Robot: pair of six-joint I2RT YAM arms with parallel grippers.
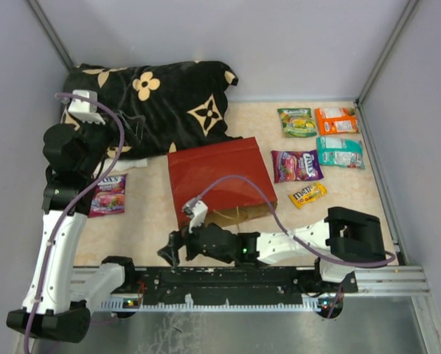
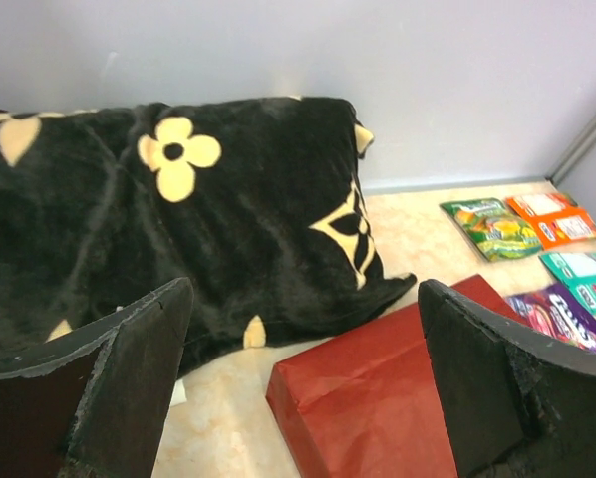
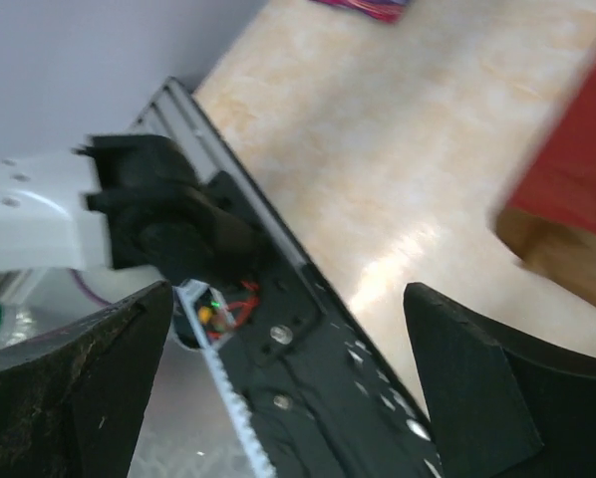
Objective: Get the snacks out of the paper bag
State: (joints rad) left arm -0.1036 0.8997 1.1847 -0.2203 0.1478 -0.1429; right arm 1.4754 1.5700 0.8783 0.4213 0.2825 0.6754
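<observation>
Six snacks (image 1: pixel 296 165) lie out, mostly at the right, and look light and slippery. The paper bag (image 1: pixel 219 181) lies mid-frame, thin and crumply, and looks best grabbed at its open lower edge. The left gripper (image 2: pixel 303 294) and right gripper (image 3: pixel 288 294) are spread apart, empty.

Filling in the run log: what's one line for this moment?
left claw open | right claw open, empty | paper bag lying flat | six snacks outside

A robotics laboratory test cell: plain grey panel walls (image 1: pixel 294 44) in metal framing (image 1: pixel 386 51) enclose a beige tabletop (image 1: pixel 150 214), where the left arm (image 1: pixel 51 251) and right arm (image 1: pixel 294 242) are bolted to an aluminium rail (image 1: pixel 383 279)
</observation>
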